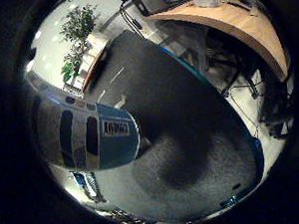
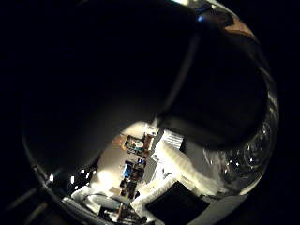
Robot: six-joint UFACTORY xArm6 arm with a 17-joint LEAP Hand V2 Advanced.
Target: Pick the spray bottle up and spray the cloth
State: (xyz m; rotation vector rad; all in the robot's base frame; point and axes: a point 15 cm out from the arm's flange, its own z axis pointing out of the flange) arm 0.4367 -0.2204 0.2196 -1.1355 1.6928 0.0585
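The spray bottle [image 1: 90, 134] fills one side of the little finger side view, a round body with a blue and grey label, close against my palm. It hangs above a dark grey table top [image 1: 153, 87] and throws a shadow on it. In the thumb side view the bottle's dark upper part [image 2: 117, 79] blocks most of the picture, with clear plastic [image 2: 253, 150] beside it. White and black fingers [image 2: 180, 166] of my right hand [image 2: 168, 187] curl in next to the bottle. A coarser grey patch [image 1: 212, 179] lies under the bottle; I cannot tell whether it is the cloth.
The table top has a blue edge [image 1: 256, 152]. Beyond it stand a curved wooden desk [image 1: 235, 21], a potted plant [image 1: 76, 30] and pale floor. Shelves with small items [image 2: 131, 159] show far off in the thumb side view.
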